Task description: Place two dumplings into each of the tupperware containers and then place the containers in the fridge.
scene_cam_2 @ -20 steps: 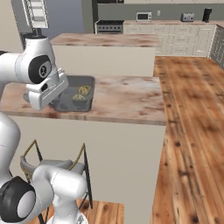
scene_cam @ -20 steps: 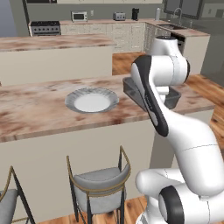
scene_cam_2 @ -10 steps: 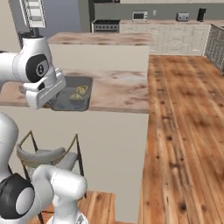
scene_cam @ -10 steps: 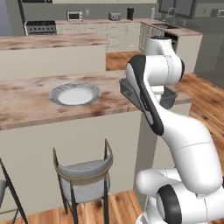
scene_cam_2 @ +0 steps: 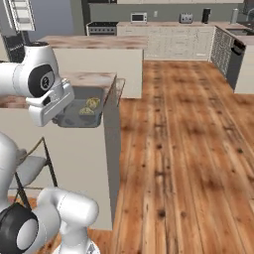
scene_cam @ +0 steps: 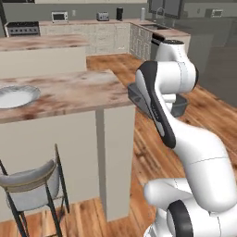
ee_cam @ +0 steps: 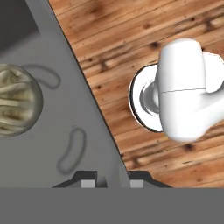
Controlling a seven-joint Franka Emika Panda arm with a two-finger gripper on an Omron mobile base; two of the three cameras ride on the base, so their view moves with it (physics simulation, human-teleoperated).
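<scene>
The gripper [ee_cam: 113, 178] had its jaws clamped on the rim of a tupperware container [scene_cam_2: 79, 115] holding two dumplings [scene_cam_2: 90, 106]; no readable writing anywhere.

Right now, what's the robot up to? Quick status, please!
Gripper shut on container rim. Two dumplings inside, container lifted past the counter edge. Plate sits on counter. Nothing in the way nearby.

White plate [scene_cam: 16, 96] on marble counter [scene_cam: 74, 95]
</scene>
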